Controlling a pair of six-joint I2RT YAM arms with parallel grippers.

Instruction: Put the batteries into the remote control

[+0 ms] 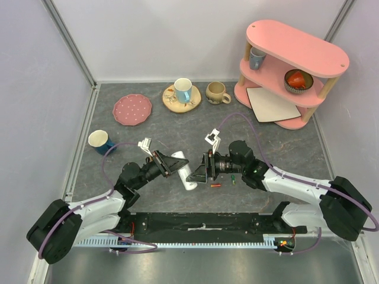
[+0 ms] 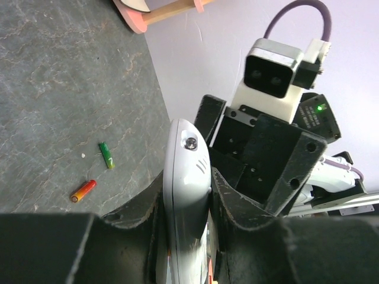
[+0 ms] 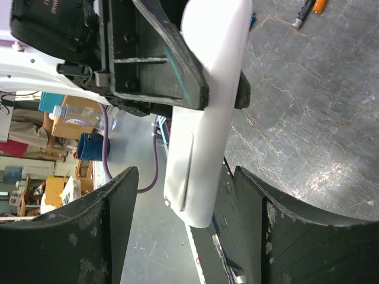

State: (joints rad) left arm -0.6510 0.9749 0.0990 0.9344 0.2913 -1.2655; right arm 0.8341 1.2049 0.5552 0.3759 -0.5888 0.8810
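The left claw (image 2: pixel 186 204) was clamped on the remote control (image 2: pixel 187 160), whose long axis ran roughly far to near. The right claw (image 3: pixel 185 177) stood wide, one finger on either side of the remote's free end, not yet closed on it. A red-orange battery (image 1: pixel 216 185) and a green battery (image 1: pixel 233 180) lay on the bench (image 1: pixel 284 154) just right of the remote, nearest the right arm.

You see the remote control (image 1: pixel 188 182) in plain white. The table (image 1: pixel 284 148) is dark grey with pale marble veins. On it lie a red-orange battery (image 1: pixel 216 185) and a green battery (image 1: pixel 233 179). The plate (image 1: pixel 132 109) is pink with small white dots, and the shelf (image 1: pixel 296 47) is pink too.
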